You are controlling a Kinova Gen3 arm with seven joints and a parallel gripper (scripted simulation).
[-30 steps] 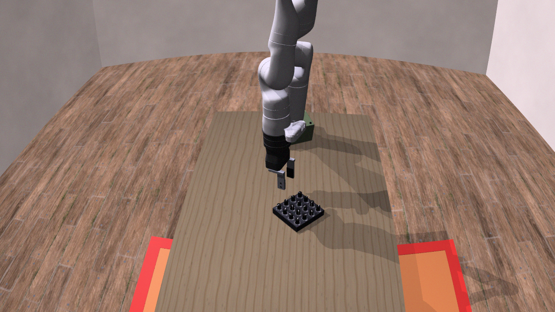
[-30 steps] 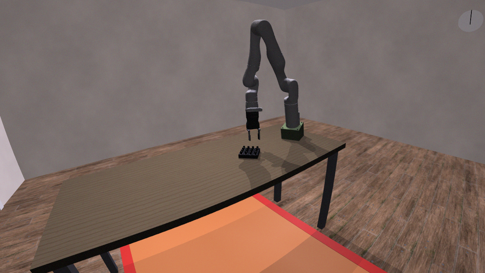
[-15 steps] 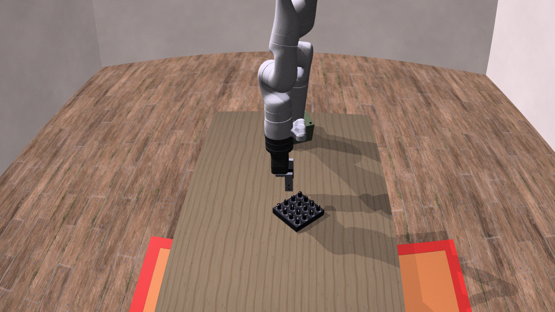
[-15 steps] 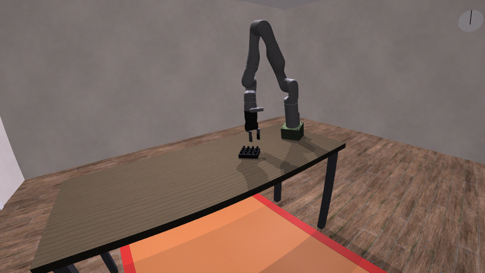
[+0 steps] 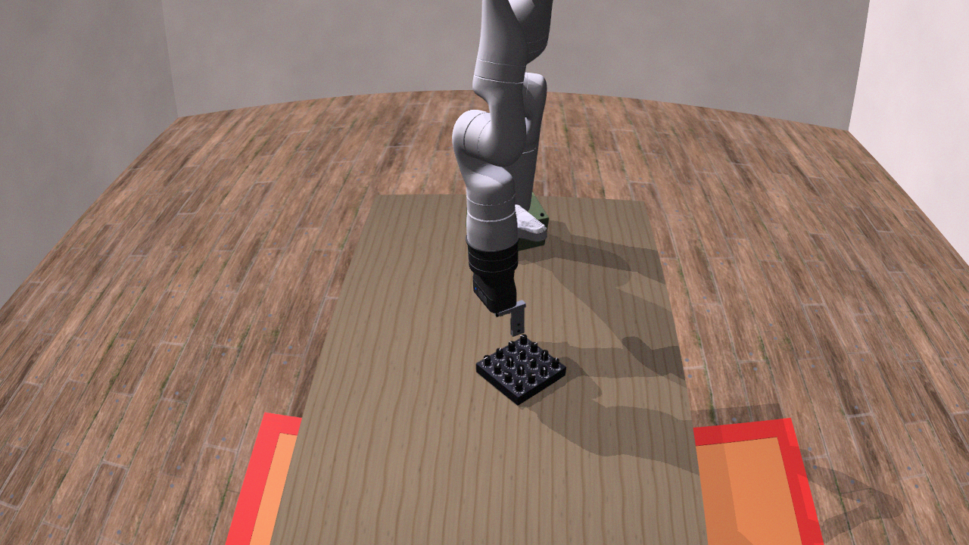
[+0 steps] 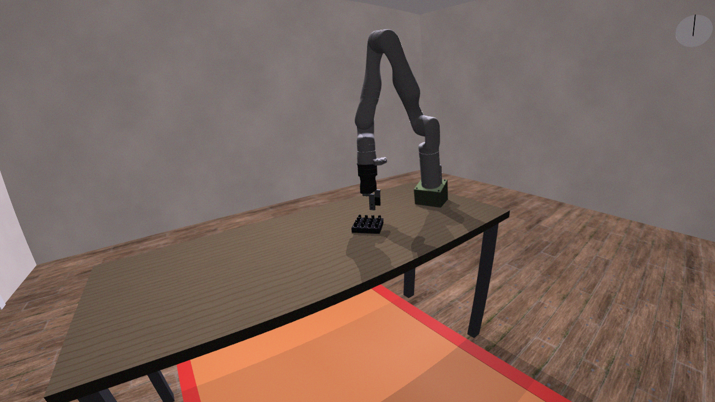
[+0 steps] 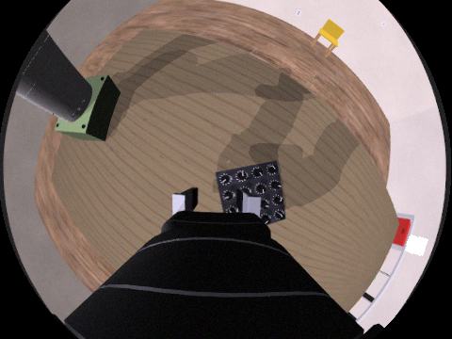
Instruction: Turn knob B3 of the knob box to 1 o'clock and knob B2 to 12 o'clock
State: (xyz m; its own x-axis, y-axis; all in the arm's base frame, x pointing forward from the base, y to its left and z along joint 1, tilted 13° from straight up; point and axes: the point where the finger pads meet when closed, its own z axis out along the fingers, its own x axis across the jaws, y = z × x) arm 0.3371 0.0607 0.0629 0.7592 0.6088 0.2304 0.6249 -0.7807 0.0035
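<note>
End effector point(image 5: 517, 319) first, since I steer by it: fingers spread wide with nothing between them, hanging from the arm point(image 5: 490, 175) above the surface point(image 5: 406, 406). I see the knob box point(image 5: 520, 369) standing on that surface near its middle, at 6 o'clock from the end effector in the top view, apart from the fingers.

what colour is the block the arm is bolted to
Green, an olive shade: the arm's base block, clearest in the exterior view.
</note>
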